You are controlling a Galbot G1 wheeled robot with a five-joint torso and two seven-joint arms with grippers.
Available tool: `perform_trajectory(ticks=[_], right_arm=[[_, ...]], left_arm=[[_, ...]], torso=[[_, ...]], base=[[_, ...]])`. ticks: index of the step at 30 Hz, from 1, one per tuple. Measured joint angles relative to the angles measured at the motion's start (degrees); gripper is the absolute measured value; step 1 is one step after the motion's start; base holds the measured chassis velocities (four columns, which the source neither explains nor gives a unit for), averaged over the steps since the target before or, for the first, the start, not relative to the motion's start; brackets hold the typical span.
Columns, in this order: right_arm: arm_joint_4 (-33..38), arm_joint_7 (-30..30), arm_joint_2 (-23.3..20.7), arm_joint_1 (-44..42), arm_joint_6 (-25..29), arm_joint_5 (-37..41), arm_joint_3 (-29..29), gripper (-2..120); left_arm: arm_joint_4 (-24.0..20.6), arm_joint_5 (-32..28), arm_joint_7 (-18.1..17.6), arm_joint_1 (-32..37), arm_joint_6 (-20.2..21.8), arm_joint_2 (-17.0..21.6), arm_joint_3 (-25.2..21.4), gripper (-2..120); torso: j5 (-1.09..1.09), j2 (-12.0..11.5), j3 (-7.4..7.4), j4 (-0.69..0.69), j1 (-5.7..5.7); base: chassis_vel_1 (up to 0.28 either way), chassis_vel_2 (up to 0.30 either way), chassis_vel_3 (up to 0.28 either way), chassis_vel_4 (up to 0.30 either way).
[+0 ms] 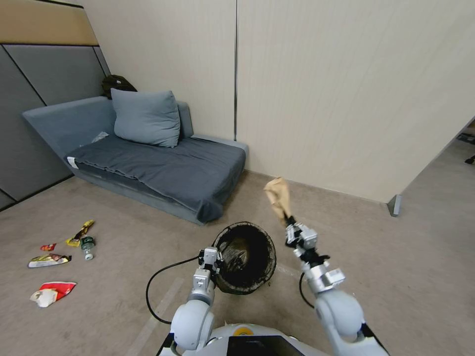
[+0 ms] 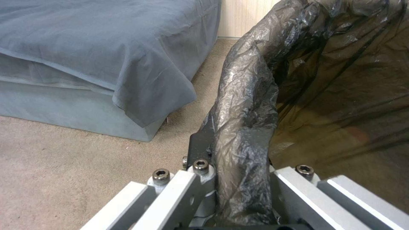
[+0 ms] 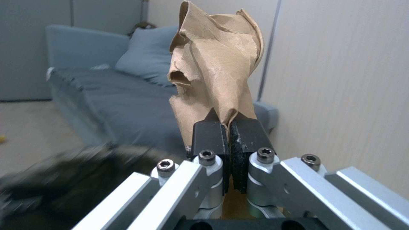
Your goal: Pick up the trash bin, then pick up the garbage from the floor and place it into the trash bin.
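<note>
Tan crumpled paper (image 1: pixel 278 197), black bin liner (image 1: pixel 246 257), grey-blue sofa (image 1: pixel 148 158).

We see two arms with glossy white rounded shoulder shells at the bottom of the head view, narrowing to silver-grey metal wrist blocks with black joints. A thin black cable (image 1: pixel 157 282) loops from the left wrist at lower centre, and a shorter black one curls beside the right forearm. The torso top (image 1: pixel 242 341) is white, with a small yellow mark and a dark panel at the bottom edge. In the wrist views, each gripper has pale silver bars fastened with dark hex-socket screws (image 3: pixel 207 154). The right gripper (image 3: pixel 230 134) carries black, rough-faced pads; the left gripper (image 2: pixel 238 166) has a black finger (image 2: pixel 200 143).
</note>
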Motion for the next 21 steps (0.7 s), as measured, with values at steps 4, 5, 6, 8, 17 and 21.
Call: perform_trajectory(ticks=[4, 5, 6, 8, 17, 21], right_arm=[[-1.4, 0.0, 0.1, -1.9, 1.5, -3.4, -1.9, 0], [-2.0, 0.0, 0.1, -2.5, 2.1, -4.5, -2.4, 0], [-2.4, 0.0, 0.3, -2.9, 2.4, -5.2, -2.7, 0], [-2.9, 0.0, 0.4, -3.1, 2.8, -6.0, -3.1, 0], [-6.5, 0.3, 1.7, -3.5, 4.9, -8.5, -3.8, 0], [-8.2, 0.4, 2.3, -3.5, 5.8, -9.2, -3.8, 0]], left_arm=[[-0.3, -0.3, 0.0, -0.1, 0.0, 0.1, -0.1, 1], [-0.3, -0.3, 0.0, -0.2, 0.0, 0.1, -0.1, 1], [-0.4, -0.4, 0.0, -0.2, 0.0, 0.1, -0.1, 1], [-0.5, -0.4, 0.0, -0.2, 0.0, 0.1, -0.1, 1], [-0.6, -0.4, 0.1, -0.2, 0.0, -0.2, -0.1, 1], [-0.8, -0.3, 0.2, -0.3, 0.1, -0.4, 0.0, 1]], torso=[[0.0, 0.0, 0.0, 0.0, 0.0], [-0.01, 0.0, 0.0, 0.0, 0.0], [0.0, 0.0, 0.0, 0.0, 0.0], [0.0, 0.0, 0.0, 0.0, 0.0], [0.0, 0.0, 0.0, 0.0, 0.0], [0.0, 0.0, 0.0, 0.0, 0.0]], base=[[0.0, 0.0, 0.0, 0.0], [0.0, 0.0, 0.0, 0.0], [0.0, 0.0, 0.0, 0.0], [0.0, 0.0, 0.0, 0.0], [0.0, 0.0, 0.0, 0.0], [0.0, 0.0, 0.0, 0.0]])
